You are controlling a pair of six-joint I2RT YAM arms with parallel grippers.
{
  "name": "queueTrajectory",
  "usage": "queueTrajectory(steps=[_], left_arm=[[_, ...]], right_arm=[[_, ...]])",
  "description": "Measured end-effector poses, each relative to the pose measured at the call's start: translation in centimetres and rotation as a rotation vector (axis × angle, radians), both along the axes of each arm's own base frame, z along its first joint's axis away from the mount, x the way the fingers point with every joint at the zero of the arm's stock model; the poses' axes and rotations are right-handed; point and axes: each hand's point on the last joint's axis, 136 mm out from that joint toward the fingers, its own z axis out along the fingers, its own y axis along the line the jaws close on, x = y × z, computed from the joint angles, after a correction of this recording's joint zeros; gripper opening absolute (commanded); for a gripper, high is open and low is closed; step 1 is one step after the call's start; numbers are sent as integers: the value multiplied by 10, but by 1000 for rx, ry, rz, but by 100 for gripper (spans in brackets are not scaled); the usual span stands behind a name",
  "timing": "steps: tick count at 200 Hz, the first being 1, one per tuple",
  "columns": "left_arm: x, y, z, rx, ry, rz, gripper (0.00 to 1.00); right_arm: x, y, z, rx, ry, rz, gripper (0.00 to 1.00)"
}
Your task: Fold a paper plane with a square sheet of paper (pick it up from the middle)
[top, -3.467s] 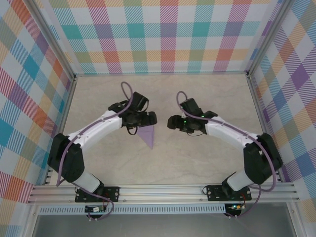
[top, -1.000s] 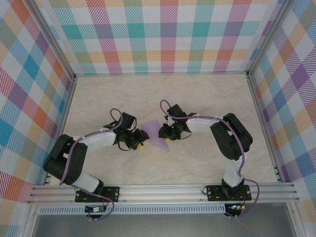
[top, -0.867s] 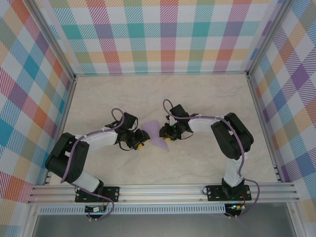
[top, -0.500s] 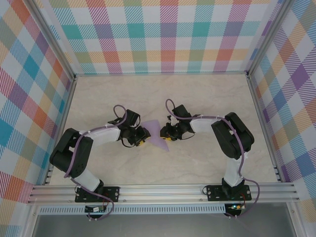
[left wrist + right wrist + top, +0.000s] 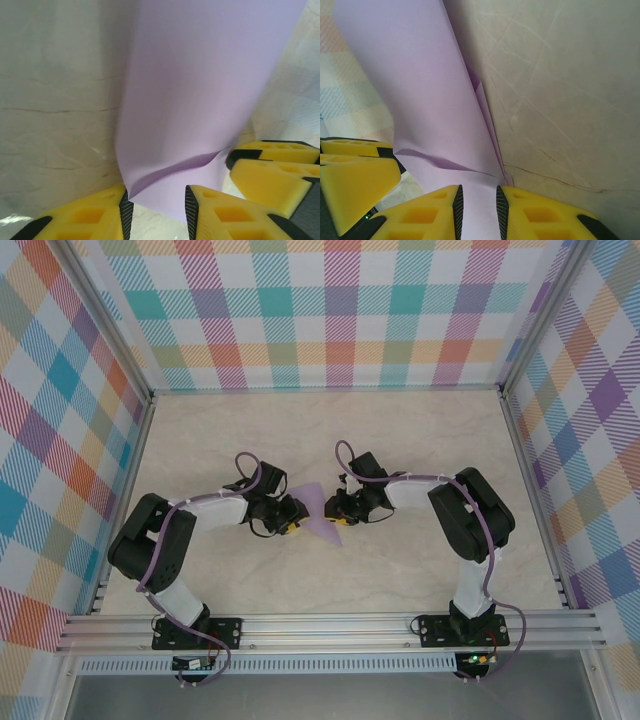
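The lavender sheet of paper (image 5: 318, 512), folded into a pointed shape, stands partly lifted off the table between the two grippers. My left gripper (image 5: 291, 519) is low at its left side. In the left wrist view the paper (image 5: 200, 90) dips its lower corner between the yellow fingers (image 5: 85, 217), and the left gripper (image 5: 156, 212) has its jaws clearly apart. My right gripper (image 5: 338, 514) is at the paper's right side. In the right wrist view a folded edge of the paper (image 5: 420, 90) runs through the narrow gap of the right gripper (image 5: 479, 210).
Beige marbled table (image 5: 420, 440) with free room all round the paper. Plaid walls (image 5: 330, 310) close the back and both sides. An aluminium rail (image 5: 330, 628) runs along the near edge by the arm bases. Each wrist view catches the other gripper's yellow fingers (image 5: 280, 167) close by.
Both arms have come down from above to the paper's sides. Over the last second the left gripper slid in towards the paper; the right gripper hardly moved but its jaws narrowed.
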Motion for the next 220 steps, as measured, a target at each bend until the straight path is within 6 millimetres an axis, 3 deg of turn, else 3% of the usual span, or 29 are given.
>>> queueTrajectory(steps=[46,95,156,198,220], left_arm=[[5,-6,5,-31,-26,-9,25],[8,-9,9,-51,-45,-14,17],[9,-10,11,-56,-53,-15,21],[9,-12,15,-69,-58,-21,13],[8,-12,15,-71,-57,-24,9]], right_arm=[[0,0,0,1,1,0,30],[1,2,5,19,-29,29,43],[7,-1,8,-21,-92,65,40],[8,-2,7,-28,-103,74,41],[8,-2,9,-26,-118,87,49]])
